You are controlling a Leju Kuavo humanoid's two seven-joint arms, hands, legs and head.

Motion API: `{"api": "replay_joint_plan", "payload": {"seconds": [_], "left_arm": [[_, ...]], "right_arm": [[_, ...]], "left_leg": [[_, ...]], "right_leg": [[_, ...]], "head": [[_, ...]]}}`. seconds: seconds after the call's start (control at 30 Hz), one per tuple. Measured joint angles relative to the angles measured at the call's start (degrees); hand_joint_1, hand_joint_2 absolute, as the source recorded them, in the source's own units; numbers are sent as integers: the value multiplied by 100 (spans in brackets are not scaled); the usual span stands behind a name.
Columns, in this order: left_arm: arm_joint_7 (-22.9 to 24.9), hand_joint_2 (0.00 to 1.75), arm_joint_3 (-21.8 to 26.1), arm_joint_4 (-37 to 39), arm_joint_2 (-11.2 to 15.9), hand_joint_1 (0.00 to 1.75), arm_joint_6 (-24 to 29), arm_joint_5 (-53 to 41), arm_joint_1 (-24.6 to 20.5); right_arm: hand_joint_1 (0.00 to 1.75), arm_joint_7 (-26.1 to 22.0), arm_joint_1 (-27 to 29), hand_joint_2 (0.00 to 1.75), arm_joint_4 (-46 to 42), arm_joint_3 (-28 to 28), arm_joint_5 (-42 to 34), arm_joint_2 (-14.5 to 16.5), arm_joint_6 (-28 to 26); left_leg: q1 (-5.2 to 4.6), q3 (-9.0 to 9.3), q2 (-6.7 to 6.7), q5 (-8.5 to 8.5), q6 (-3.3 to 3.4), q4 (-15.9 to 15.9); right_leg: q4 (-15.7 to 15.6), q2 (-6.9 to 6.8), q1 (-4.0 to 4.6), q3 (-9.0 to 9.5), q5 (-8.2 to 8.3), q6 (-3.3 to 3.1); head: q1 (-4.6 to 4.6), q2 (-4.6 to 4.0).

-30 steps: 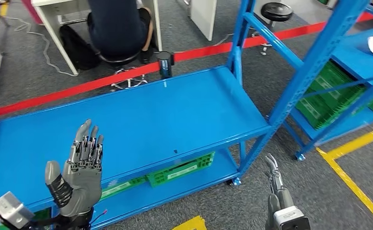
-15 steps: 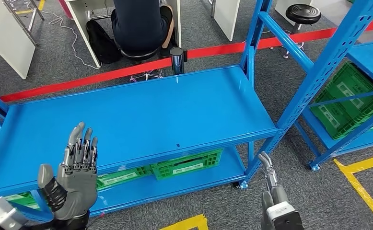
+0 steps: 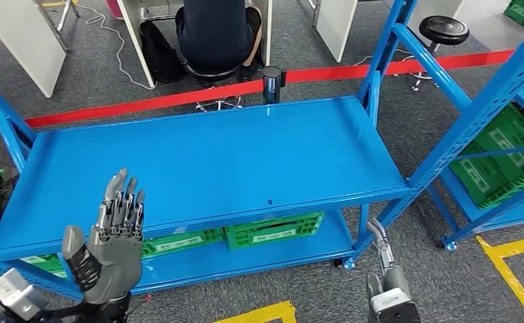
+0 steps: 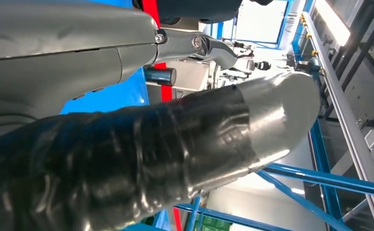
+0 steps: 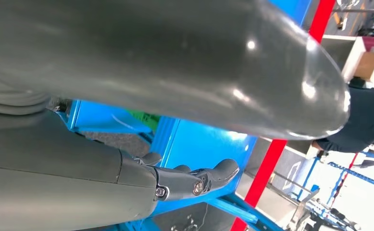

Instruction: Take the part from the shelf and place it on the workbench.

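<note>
Camera panned left (robot turning), hands unmoved

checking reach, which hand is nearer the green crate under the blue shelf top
Right. The right hand hangs low, just right of the green crate on the lower shelf. The left hand is raised, fingers spread, over the shelf top's front-left edge, farther away.

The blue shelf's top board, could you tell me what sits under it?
Under the top board, green crates stand on the lower board, their front faces showing. The top board covers the crates' insides and the rest of that level.
</note>
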Motion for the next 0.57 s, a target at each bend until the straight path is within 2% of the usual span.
{"api": "replay_joint_plan", "payload": {"seconds": [0.07, 0.1, 0.17, 0.23, 0.27, 0.37, 0.5, 0.53, 0.57], "left_arm": [[-1, 0, 0, -1, 0, 0, 0, 1, -2], [-1, 0, -1, -2, 0, 0, 0, 2, -2], [0, 0, -2, -2, 0, 0, 1, 2, 3], [-1, 0, -2, -2, -1, 0, 1, 2, 7], [-1, 0, -2, -2, -1, 0, 1, 2, 6], [-1, 0, -2, -2, -1, 0, 3, 2, 6], [-1, 0, -2, -2, 0, 0, 1, 9, 10], [-1, 0, -2, -2, 0, 0, 1, 13, 11], [-1, 0, -2, -2, 0, 0, 0, 15, 12]], "right_arm": [[0, -31, -4, 0, -3, 4, -36, -1, 0], [0, -39, -3, 0, -5, 6, -45, -2, 0], [0, -49, 0, 0, -11, 8, -53, -5, 0], [0, -53, 0, 0, -11, 10, -54, -7, 0], [0, -54, 0, 0, -11, 11, -54, -7, 0], [0, -56, 0, 0, -11, 11, -55, -8, 0], [0, -54, -18, 0, -11, 42, -76, -22, 1], [0, -51, -27, 44, -11, 60, -83, -30, 1], [0, -49, -33, 58, -11, 69, -88, -34, 1]], "left_leg": [[-17, -38, -21, -26, -62, 62], [-27, -72, -28, -38, -91, 96], [-33, -121, -32, -35, -46, 131], [-27, -122, -28, -27, 34, 121], [-23, -115, -26, -23, 36, 107], [-13, -104, -25, 1, -9, 68], [7, -97, -26, 21, -152, 39], [10, -96, -26, 24, -174, 37], [11, -95, -26, 25, -180, 37]], "right_leg": [[-631, 25, -6, 310, 190, -23], [-770, 38, -8, 375, 199, -51], [-797, 46, 2, 392, 193, -102], [-799, 46, 19, 386, 203, -117], [-800, 48, 27, 388, 204, -130], [-799, 49, 41, 387, 203, -171], [-796, 47, 56, 383, 204, -193], [-795, 47, 59, 382, 205, -198], [-795, 47, 60, 382, 206, -201]], "head": [[44, 0], [46, 0], [7, 0], [-46, 0], [-69, 0], [-140, 0], [-201, 0], [-206, 0], [-210, 0]]}}
